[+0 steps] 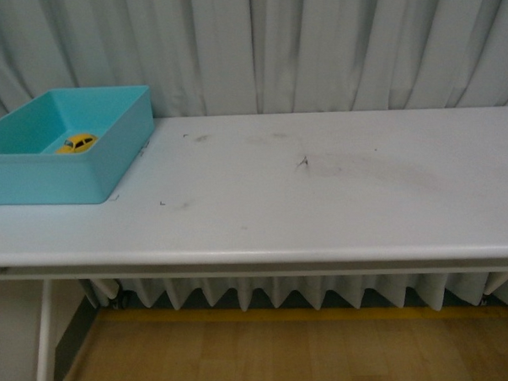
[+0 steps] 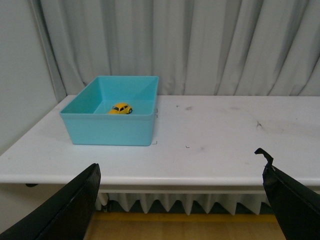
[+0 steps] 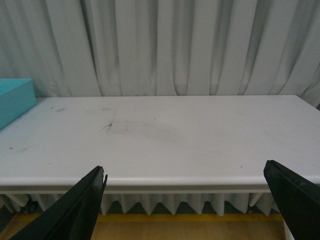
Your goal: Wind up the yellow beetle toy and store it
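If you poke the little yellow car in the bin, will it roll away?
Probably a bit: the car sits on its wheels, so a push along its length should roll it. The bin walls would likely stop it. Its glossy, rounded shell may be slippery to grip.

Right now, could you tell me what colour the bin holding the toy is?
Turquoise bin, clearest in the left wrist view.
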